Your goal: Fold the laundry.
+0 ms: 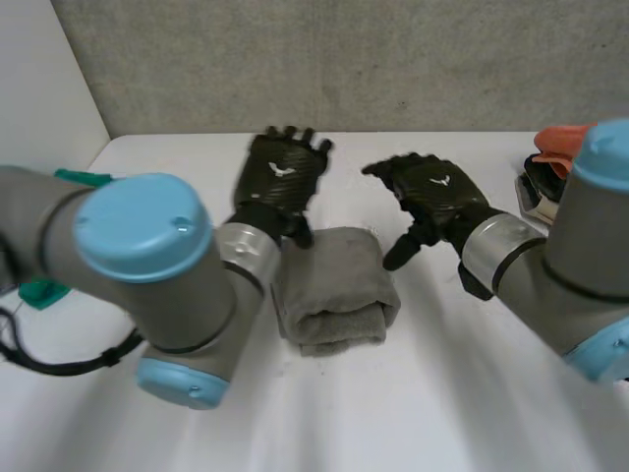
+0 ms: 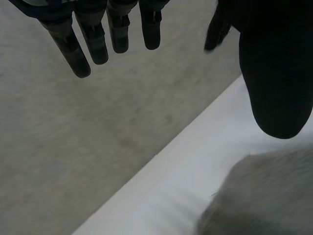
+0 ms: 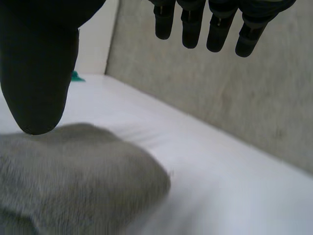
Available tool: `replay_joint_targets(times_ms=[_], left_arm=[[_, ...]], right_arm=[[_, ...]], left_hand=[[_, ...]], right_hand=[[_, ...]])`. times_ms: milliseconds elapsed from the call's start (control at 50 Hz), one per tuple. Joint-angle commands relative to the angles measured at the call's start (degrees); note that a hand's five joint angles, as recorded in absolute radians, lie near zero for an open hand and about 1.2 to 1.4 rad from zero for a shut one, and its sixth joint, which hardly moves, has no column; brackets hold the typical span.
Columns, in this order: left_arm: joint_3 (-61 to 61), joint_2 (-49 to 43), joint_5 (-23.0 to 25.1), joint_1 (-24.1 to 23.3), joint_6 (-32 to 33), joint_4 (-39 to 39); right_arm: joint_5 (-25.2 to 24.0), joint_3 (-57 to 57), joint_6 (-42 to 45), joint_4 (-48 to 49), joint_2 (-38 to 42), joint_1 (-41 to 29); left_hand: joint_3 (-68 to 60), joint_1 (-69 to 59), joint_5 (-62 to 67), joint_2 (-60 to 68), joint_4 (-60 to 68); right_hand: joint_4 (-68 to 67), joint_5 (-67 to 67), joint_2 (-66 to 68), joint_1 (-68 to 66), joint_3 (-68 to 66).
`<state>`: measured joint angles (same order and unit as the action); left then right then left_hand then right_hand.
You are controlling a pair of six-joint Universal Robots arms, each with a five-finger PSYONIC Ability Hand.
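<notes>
Laundry on my screen is one grey towel [image 1: 334,290], folded into a thick bundle and lying on the white table [image 1: 442,393] between the two arms. From the head camera I see my left hand [image 1: 283,172] hovering at the bundle's far left corner, back of the hand up, fingers spread and loose, grasping nothing. My right hand [image 1: 428,192] hangs off the towel's far right side, fingers relaxed and thumb pointing down toward the table, likewise empty. That overhead angle also gives me the margins: an orange-red cloth [image 1: 562,140] lying on something at the table's right edge, and a green object [image 1: 44,292] behind the left arm. The left wrist camera adds the close detail. It shows straight fingers [image 2: 78,54] held out against the grey wall [image 1: 344,59] and the thumb [image 2: 276,73] just above the towel's fuzzy edge. A sliver of bare table shows between them from this angle, but I cannot tell whether thumb and cloth touch. The right wrist camera offers the mirror of that, with fingers [image 3: 188,29] straight against the wall and the thumb [image 3: 39,73] down at the bundle's rounded end. Contact there is unclear too. It also catches a scrap of green [image 3: 77,76] at the table's far edge.
</notes>
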<state>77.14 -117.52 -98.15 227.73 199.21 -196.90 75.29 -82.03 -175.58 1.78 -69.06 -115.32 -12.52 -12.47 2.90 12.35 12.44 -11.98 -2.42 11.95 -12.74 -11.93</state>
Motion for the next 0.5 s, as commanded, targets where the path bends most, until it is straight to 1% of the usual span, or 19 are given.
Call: replay_joint_targets(times_ms=[20, 80, 100, 140, 200, 260, 300, 360, 400, 460, 500], left_arm=[[-8.31, -10.69, 1.30, -2.11, -4.52, 10.37], [-9.02, -12.82, 0.86, -1.94, -4.88, 14.51], [-9.11, -13.69, -0.01, -1.77, -4.71, 16.79], [-8.94, -14.40, -1.33, -1.76, -4.53, 18.48], [-8.58, -15.11, -4.67, -1.41, -4.18, 21.03], [-7.88, -15.28, -7.14, -1.32, -3.21, 21.91], [-7.62, -15.28, -7.49, -1.24, -2.25, 21.91], [-7.53, -15.37, -7.76, -1.15, 1.09, 21.91], [-7.53, -15.28, -7.85, -1.06, 3.28, 21.74], [-7.44, -14.76, -7.49, -1.06, 4.08, 21.56], [-7.70, -14.41, -7.41, -0.89, 4.08, 20.77]], right_arm=[[0.21, 11.17, 1.38, -9.94, 11.73, 0.45], [-0.23, 13.99, 1.29, -12.50, 14.20, 0.71], [-1.10, 15.39, 1.38, -13.46, 15.95, 0.71], [-1.72, 16.98, 1.47, -14.26, 18.07, 0.54], [-2.42, 20.24, 2.08, -15.93, 22.20, 0.54], [-2.16, 22.00, 4.45, -17.34, 24.93, 0.36], [-1.81, 22.44, 6.03, -17.34, 25.72, 0.01], [-0.94, 23.40, 9.37, -17.25, 26.51, -0.52], [0.64, 24.37, 11.47, -17.51, 27.22, -0.61], [2.14, 24.37, 13.67, -17.69, 26.52, -0.78], [2.32, 24.11, 14.65, -17.78, 25.73, -0.87]], left_hand=[[0.96, 0.91, -1.34, -0.79, -0.88], [0.45, 0.40, -0.83, -0.29, -0.37], [0.28, 0.23, -0.67, -0.12, -0.21], [0.12, 0.07, -0.50, 0.05, -0.04], [0.45, 0.40, -0.83, -0.28, -0.37], [0.45, 0.40, -0.83, -0.29, -0.37], [0.62, 0.57, -1.00, -0.45, -0.54], [0.95, 0.90, -1.34, -0.79, -0.88], [1.29, 1.24, -1.67, -1.13, -1.21], [1.46, 1.41, -1.84, -1.30, -1.38], [1.46, 1.41, -1.84, -1.30, -1.38]], right_hand=[[1.98, 2.42, -1.95, 2.74, 1.93], [1.98, 2.42, -1.95, 2.74, 1.93], [1.98, 2.42, -1.95, 2.74, 1.93], [1.98, 2.42, -1.95, 2.74, 1.93], [1.98, 2.42, -1.95, 2.74, 1.93], [1.98, 2.42, -1.95, 2.74, 1.93], [1.98, 2.42, -1.95, 2.74, 1.93], [1.98, 2.42, -1.95, 2.74, 1.93], [1.98, 2.42, -1.95, 2.74, 1.93], [1.98, 2.42, -1.95, 2.74, 1.93], [1.98, 2.42, -1.95, 2.74, 1.93]])
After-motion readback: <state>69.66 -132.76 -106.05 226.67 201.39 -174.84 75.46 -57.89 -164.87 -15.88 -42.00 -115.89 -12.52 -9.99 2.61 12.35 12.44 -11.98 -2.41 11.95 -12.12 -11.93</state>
